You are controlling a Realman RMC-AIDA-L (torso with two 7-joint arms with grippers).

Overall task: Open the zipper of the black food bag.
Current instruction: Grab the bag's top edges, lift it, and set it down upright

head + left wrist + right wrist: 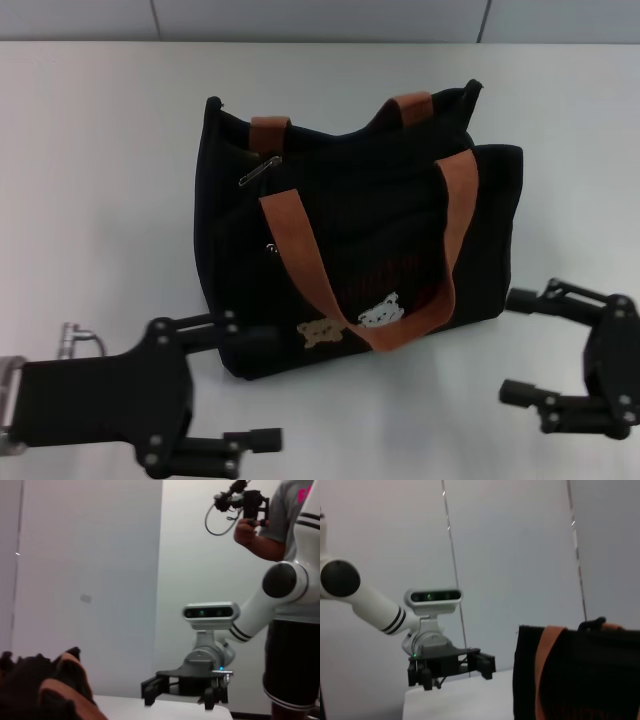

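Observation:
The black food bag stands upright mid-table, with rust-brown strap handles and tan and white bear patches low on its front. The zipper's slim silver pull tab lies near the bag's upper left corner. My left gripper hovers open at the bag's lower left, its upper finger close to the bag's bottom corner. To the bag's lower right, my right gripper is open too, holding nothing. The left wrist view catches the bag's top and the right gripper. In the right wrist view are the bag and the left gripper.
The white table spreads around the bag, with a grey wall behind. A person holding a device stands behind the robot in the left wrist view. A small round silver stud sits on the bag's front left.

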